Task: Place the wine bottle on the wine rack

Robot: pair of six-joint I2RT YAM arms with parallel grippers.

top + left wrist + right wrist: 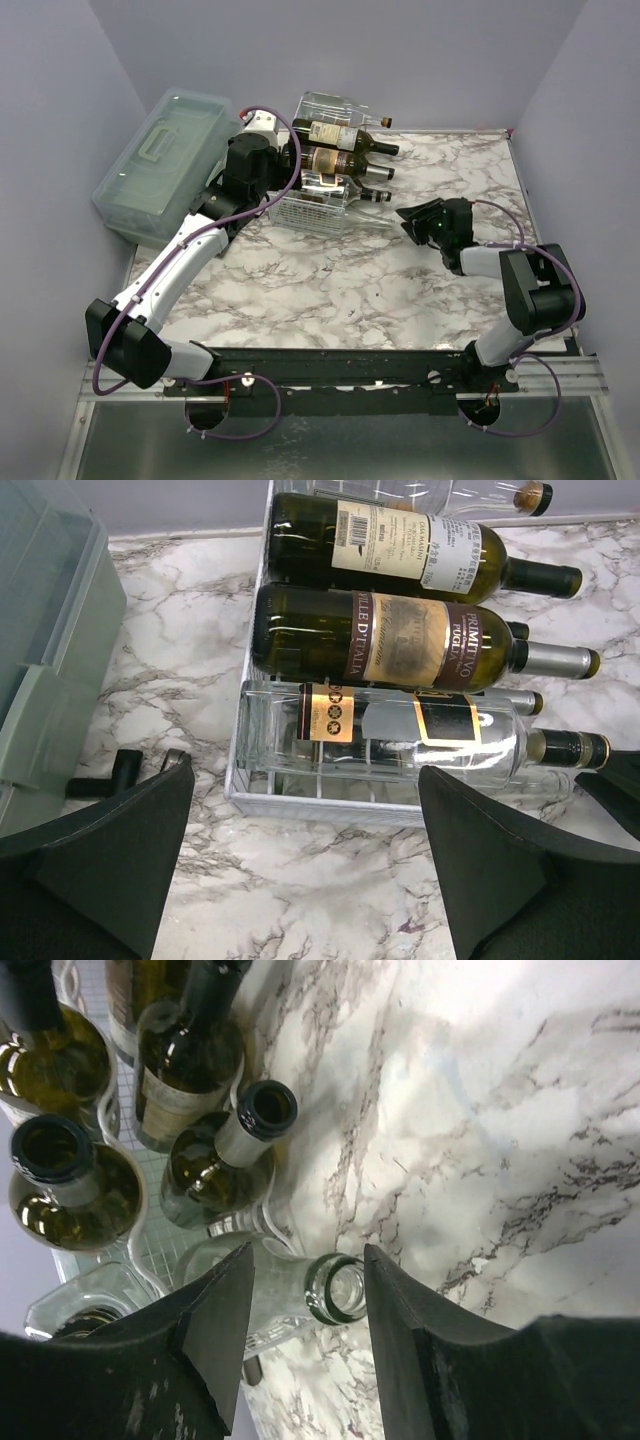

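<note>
The wine rack (300,212) of clear plastic and white wire stands at the back middle of the marble table. Several bottles lie on it: a green one with a white label (400,550), a dark one with a brown label (400,640) and a clear one with an orange and black label (400,735). Another clear bottle (300,1295) lies lowest, its open mouth pointing right between my right gripper's fingers. My right gripper (307,1255) is open around that neck. My left gripper (305,770) is open and empty, just left of the rack's end.
A translucent pale-green lidded storage box (165,160) stands at the back left, close to my left arm, and shows in the left wrist view (40,660). Purple walls close in the table on three sides. Bare marble (330,280) lies in front of the rack.
</note>
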